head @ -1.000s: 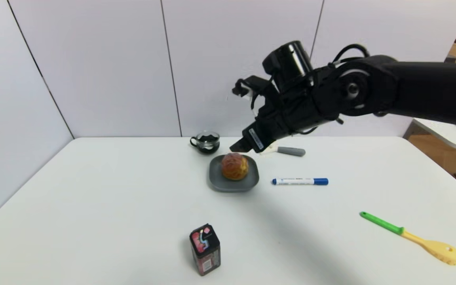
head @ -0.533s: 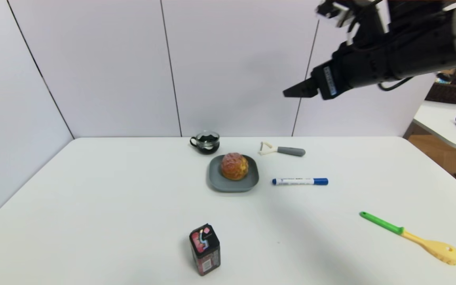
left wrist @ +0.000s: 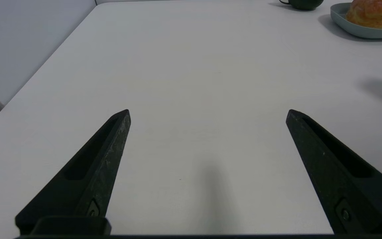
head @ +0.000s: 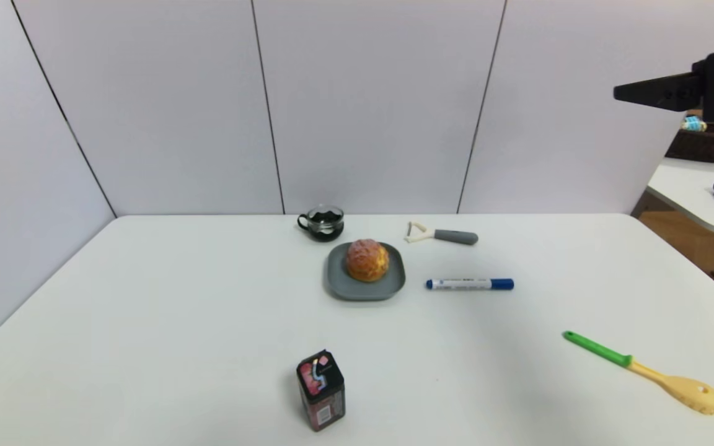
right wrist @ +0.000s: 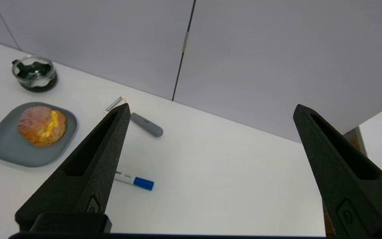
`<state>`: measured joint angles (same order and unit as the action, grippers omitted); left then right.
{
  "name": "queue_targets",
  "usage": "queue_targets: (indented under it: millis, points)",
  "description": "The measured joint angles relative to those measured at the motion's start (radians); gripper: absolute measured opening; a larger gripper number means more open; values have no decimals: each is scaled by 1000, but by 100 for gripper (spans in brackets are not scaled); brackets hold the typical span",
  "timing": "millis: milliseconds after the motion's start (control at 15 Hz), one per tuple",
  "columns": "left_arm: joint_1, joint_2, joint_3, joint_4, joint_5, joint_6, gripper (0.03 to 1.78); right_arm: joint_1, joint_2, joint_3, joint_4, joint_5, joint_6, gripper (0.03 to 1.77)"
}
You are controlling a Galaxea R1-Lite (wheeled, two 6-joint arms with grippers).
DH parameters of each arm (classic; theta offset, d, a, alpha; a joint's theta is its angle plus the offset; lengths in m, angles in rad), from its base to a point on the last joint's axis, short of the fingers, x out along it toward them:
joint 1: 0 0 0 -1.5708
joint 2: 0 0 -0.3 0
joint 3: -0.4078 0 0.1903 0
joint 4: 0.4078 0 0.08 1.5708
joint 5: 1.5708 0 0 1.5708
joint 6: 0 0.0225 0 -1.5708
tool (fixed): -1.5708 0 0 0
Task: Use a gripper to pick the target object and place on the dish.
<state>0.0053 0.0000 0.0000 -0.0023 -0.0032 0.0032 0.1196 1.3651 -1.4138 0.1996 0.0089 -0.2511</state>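
The target object, a golden-brown bun (head: 367, 260), rests on the dish (head: 338, 282), a grey-blue square plate at the middle of the white table. My right gripper (head: 626, 94) hangs high at the far right, well away from the bun. In the right wrist view the right gripper (right wrist: 212, 109) is open and empty, with the bun (right wrist: 41, 125) and the dish (right wrist: 5, 146) far off to one side. My left gripper (left wrist: 208, 114) is open and empty, low over bare table. The bun (left wrist: 371, 11) and the dish (left wrist: 350, 28) lie far beyond it.
A glass cup (head: 322, 223) stands just behind the dish. A grey-handled peeler (head: 444, 236) and a blue-capped marker (head: 470, 284) lie to its right. A green and yellow spatula (head: 642, 371) lies front right, and a dark red-patterned box (head: 321, 390) stands front centre.
My right gripper has risen from just above the bun and drawn back to the upper right. The bun stays on the dish.
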Motion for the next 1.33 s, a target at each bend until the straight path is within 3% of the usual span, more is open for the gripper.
queue_targets:
  millis: [267,533,1333]
  points:
    - [0,0,0,0,0,0,169,-75,-211,360,-289,21,6,169]
    - [0,0,0,0,0,0,169,-120,-429,639,-475,27,43,169]
    - [0,0,0,0,0,0,169,-128,-1039,1161,-484,27,91,170]
